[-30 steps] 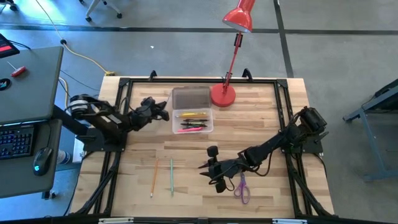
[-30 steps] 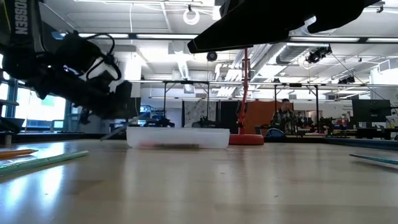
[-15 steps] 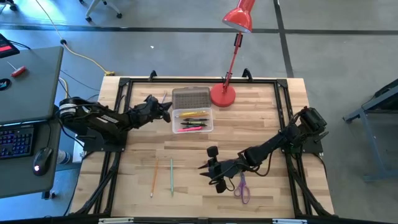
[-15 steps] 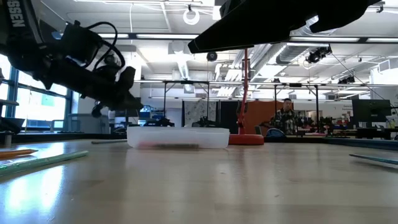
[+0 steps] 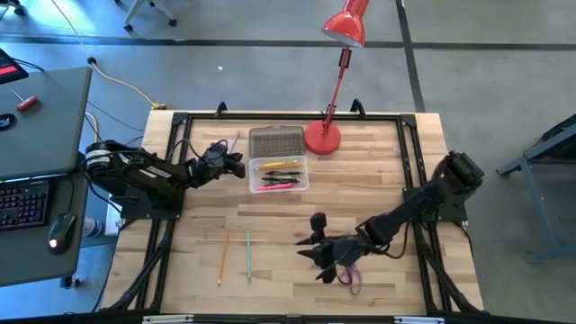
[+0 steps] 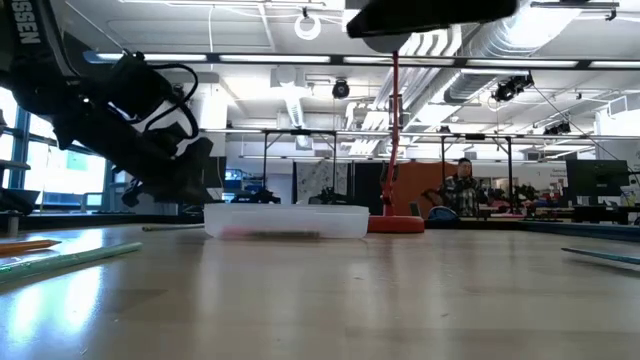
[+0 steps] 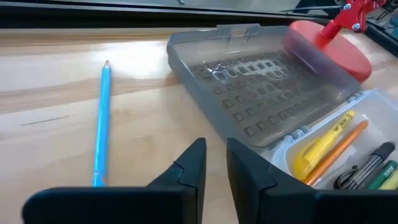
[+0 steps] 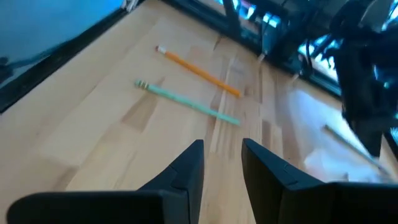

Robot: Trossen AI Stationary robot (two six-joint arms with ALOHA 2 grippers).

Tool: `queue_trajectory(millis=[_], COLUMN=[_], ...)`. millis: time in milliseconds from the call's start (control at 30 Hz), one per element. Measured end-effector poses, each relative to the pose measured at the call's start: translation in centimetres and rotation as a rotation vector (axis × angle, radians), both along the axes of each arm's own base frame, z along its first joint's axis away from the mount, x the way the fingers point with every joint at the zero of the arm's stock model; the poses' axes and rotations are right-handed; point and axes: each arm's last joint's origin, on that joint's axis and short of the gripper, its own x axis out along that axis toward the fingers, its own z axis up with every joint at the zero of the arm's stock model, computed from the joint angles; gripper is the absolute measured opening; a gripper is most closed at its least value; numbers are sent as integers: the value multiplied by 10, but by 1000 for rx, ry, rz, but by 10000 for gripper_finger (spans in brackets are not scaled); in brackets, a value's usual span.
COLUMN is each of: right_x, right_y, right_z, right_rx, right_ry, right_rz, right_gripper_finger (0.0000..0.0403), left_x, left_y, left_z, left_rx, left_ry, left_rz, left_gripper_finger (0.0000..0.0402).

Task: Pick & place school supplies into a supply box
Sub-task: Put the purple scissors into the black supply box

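Observation:
The clear supply box (image 5: pixel 280 175) stands at the table's far middle, its ribbed grey lid (image 5: pixel 276 142) lying open behind it. Yellow, orange, pink and dark pens lie inside (image 7: pixel 339 149). My left gripper (image 5: pixel 238 164) hovers just left of the box, narrowly open and empty (image 7: pixel 215 167). A light-blue pencil (image 7: pixel 101 124) lies flat on the table left of the lid. An orange pencil (image 5: pixel 222 256) and a green one (image 5: pixel 248 257) lie near the near-left edge. My right gripper (image 5: pixel 309 253) hangs empty and narrowly open (image 8: pixel 222 163) beside the purple scissors (image 5: pixel 352 275), which it partly covers.
A red desk lamp stands with its round base (image 5: pixel 323 138) right of the lid, its head leaning beyond the far edge. A black frame (image 5: pixel 288 117) runs round the table. Bare wood lies between the box and the near pencils. A person shows far off in the room (image 6: pixel 458 188).
The light-blue pencil, which slanted under my left gripper a second ago, now lies flat on the table left of the lid. My left gripper rose toward the far edge, then drew back and down. My right gripper shifted slightly toward the right and near edges, over the scissors.

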Motion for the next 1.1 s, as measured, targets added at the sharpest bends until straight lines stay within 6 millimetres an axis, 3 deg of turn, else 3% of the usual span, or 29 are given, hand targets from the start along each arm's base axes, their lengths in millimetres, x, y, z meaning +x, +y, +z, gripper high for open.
queue_trajectory(millis=[300,500,733,900,1100], right_x=[-43,-84,-117,-119,-101], right_y=[11,33,71,79,69], right_z=[4,-5,-31,-47,-56], right_rx=[86,107,-72,-174,-146], right_ry=[264,583,648,634,659], right_rz=[36,329,660,678,626], right_gripper_finger=[87,79,60,45,28], left_x=[0,1,2,2,2], left_y=[0,-1,-2,-2,-2], left_z=[1,0,0,0,0], left_rx=[5,-12,-32,-32,-32], left_ry=[-4,-8,-14,-15,-15], left_rz=[-3,-37,-77,-77,-77], left_gripper_finger=[88,91,92,92,92])
